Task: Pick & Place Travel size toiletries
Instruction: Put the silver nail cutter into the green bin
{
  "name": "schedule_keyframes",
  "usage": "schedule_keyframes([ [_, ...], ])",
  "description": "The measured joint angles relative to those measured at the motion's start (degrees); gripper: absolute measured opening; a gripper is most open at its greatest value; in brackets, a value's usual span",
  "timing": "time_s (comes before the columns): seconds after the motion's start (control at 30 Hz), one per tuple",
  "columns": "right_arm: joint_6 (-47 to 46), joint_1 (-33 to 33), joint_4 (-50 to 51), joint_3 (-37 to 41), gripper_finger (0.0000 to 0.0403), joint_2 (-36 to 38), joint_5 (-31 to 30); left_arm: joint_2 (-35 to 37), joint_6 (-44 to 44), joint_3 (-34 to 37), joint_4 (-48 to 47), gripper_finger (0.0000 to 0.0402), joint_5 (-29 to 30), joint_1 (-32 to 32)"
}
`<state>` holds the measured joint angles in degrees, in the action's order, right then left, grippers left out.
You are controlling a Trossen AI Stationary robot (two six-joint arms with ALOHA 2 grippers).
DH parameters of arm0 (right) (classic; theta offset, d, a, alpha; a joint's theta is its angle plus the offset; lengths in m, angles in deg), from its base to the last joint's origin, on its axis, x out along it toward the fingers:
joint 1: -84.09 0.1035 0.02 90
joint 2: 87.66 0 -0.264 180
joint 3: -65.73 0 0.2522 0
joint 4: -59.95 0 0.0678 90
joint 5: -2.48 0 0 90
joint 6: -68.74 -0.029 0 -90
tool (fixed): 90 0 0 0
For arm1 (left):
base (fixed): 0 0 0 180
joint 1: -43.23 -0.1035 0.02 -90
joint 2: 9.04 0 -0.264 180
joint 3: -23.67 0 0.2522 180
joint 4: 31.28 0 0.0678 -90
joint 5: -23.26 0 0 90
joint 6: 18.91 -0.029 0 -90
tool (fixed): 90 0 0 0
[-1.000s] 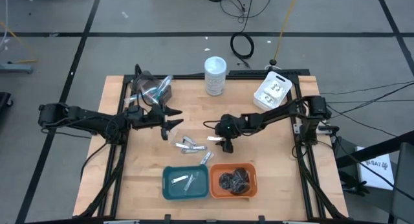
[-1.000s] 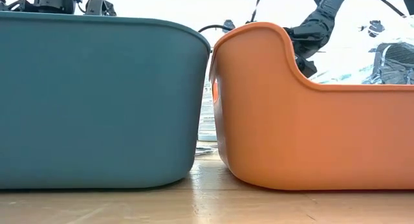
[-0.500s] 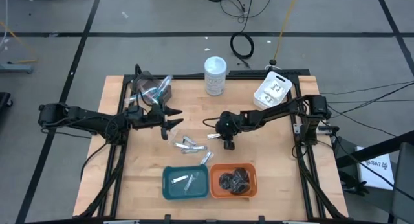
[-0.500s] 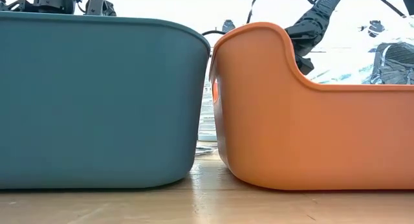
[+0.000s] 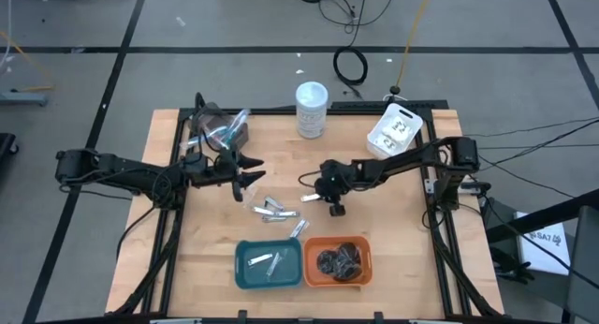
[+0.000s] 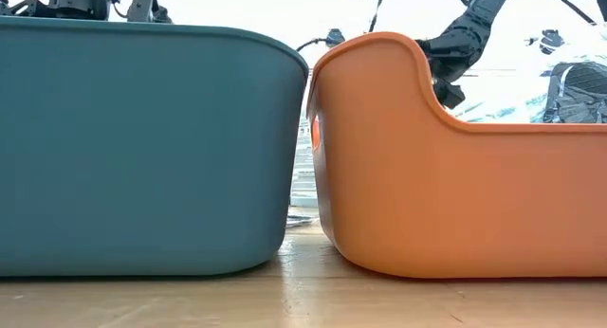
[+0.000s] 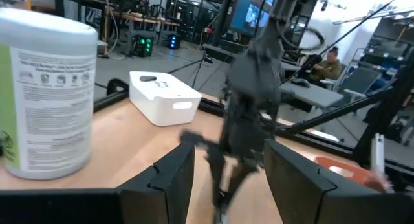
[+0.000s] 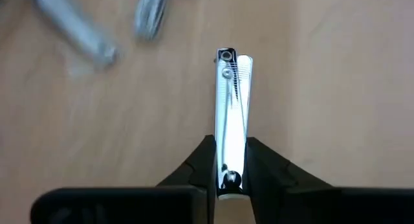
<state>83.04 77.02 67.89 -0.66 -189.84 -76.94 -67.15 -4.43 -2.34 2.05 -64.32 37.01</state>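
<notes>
- The right end effector (image 8: 231, 160) is pinching a nail clipper (image 8: 231, 107), a slim silver one, by its tail end; we see it stick out straight past the fingertips, above the bare wood of the bench (image 5: 393, 221).
- In the high view that end effector (image 5: 333, 204) hangs over mid-bench, just up from the orange tray (image 5: 339, 280). We judge the end-on grip is meant to leave the clipper's free end clear for the left end effector to take.
- The teal tray (image 5: 246, 277) already holds a few silver pieces, and the orange one holds dark round bundles (so the sorting looks to go by kind); by that reading the clipper belongs in the teal tray.
- More silver clippers (image 5: 272, 210) lie loose on the wood between the two arms, near the teal tray's far edge, not yet picked.
- The left end effector (image 5: 245, 171) waits with its fingers spread, near the loose pile, just beside a clear wrapped heap (image 5: 217, 130) at the bench's far left corner.
- The white-lidded jar (image 5: 312, 109) and a white bin (image 5: 394, 130) stand along the far edge, well apart from the work.
</notes>
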Motion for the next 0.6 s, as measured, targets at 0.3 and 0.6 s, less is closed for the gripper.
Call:
schedule_keyframes([
  [0.3, -4.3, -3.5, -27.4, 6.4, 0.0045, 5.3, 6.7, 0.0, 0.9, 0.0, 0.3, 0.0184, 4.2, 3.8],
  [0.6, -12.4, -3.8, -59.2, 17.1, 0.0045, 5.4, 9.2, -7.5, -10.2, -4.3, 0.6, 0.0184, 8.2, 7.8],
])
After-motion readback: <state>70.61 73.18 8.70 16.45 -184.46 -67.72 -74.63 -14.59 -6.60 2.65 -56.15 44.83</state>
